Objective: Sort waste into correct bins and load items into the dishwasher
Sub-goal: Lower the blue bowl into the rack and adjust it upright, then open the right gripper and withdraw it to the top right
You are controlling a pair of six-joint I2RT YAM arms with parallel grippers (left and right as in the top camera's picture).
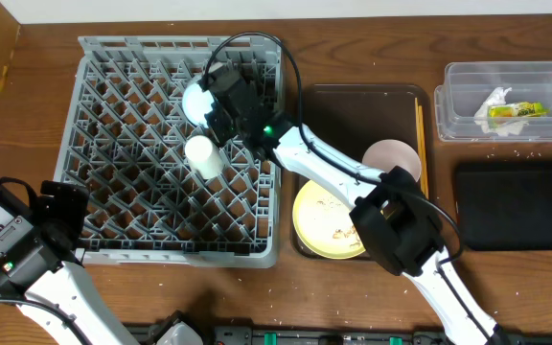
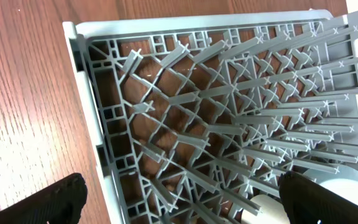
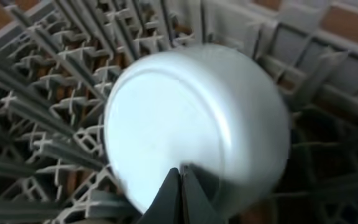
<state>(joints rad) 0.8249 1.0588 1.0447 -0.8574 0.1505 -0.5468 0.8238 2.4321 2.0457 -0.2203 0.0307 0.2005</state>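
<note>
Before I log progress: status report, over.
Left hand open, at rack corner. Right hand shut at light-blue bowl, inside rack. White cup racked alongside. No obstruction seen.

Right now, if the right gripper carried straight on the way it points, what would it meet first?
The blue bowl, underside facing it, in the rack just ahead of the right gripper; depth unclear.

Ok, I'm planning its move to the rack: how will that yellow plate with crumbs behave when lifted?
The yellow plate looks rigid and shallow, so it should hold its shape but offer only a thin rim to pinch. Its smooth surface may be slippery. The crumbs lie loose on it, so tilting would probably spill them.
</note>
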